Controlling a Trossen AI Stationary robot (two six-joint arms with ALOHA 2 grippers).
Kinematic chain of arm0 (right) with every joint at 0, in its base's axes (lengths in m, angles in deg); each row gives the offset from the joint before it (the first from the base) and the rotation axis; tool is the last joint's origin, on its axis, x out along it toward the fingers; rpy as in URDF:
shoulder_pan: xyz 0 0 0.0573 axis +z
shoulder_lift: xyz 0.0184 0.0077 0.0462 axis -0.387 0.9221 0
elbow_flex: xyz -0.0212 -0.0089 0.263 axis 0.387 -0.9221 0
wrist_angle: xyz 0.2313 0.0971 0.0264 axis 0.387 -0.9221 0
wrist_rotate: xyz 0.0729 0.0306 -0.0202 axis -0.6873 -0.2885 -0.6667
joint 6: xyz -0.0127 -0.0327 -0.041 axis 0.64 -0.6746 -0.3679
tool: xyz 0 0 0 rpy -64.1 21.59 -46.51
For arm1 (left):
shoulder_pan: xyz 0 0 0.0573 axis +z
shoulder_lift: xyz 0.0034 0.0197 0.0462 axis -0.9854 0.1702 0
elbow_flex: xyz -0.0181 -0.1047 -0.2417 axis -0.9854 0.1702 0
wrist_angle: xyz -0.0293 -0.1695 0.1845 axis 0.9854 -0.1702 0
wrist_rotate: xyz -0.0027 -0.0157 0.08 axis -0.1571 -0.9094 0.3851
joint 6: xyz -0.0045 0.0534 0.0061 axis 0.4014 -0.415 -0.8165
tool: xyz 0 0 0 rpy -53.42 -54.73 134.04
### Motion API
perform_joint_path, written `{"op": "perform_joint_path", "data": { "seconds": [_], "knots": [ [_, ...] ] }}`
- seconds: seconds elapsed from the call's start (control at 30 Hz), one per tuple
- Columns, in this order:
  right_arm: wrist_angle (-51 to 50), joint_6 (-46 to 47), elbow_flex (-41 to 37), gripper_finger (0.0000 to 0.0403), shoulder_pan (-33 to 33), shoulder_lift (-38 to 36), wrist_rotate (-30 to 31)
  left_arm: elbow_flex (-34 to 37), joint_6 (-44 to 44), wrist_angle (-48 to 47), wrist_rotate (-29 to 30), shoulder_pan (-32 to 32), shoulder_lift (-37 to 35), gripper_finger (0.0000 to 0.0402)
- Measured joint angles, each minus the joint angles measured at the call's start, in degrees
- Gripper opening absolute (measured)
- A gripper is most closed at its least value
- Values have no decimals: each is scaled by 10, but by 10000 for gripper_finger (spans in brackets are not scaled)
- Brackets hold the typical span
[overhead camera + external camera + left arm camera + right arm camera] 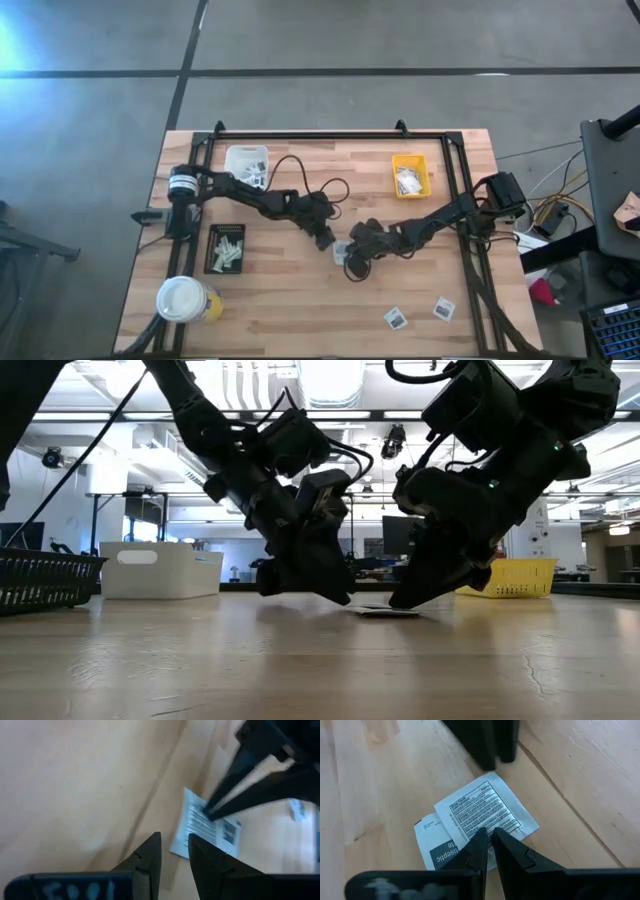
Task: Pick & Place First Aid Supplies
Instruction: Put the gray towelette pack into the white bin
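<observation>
From above, both arms meet mid-bench (300,290) over two overlapping packets (341,252). At bench height, the tools nearly touch; collision is likely. Left tool (174,849): narrow, empty, beside the packets. Right tool (489,842): nearly closed on the top packet (487,812); may lift both.

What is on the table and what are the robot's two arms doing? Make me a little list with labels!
Left gripper: mid-table, fingers nearly shut, beside the packets
Right gripper: mid-table, tips nearly together on the edge of the packets
Packets: two overlapping, flat on the table
Spare packets: two near the front edge
White tray: back left, holds packets
Yellow tray: back right, holds packets
Black tray: left, holds packets
Cup: front left corner
</observation>
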Motion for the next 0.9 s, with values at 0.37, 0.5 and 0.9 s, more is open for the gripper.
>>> {"op": "perform_joint_path", "data": {
  "seconds": [0.37, 0.5, 0.9],
  "knots": [
    [33, -54, 0, 33, -13, 2, 6, 0, -3, 13, -26, 0, 14, 94],
    [37, -57, 0, 33, -14, 2, 8, 0, -4, 11, -28, 0, 14, 94],
    [38, -42, 0, 33, -24, 2, 15, 0, -23, -1, -99, 1, 14, 94]
  ]
}}
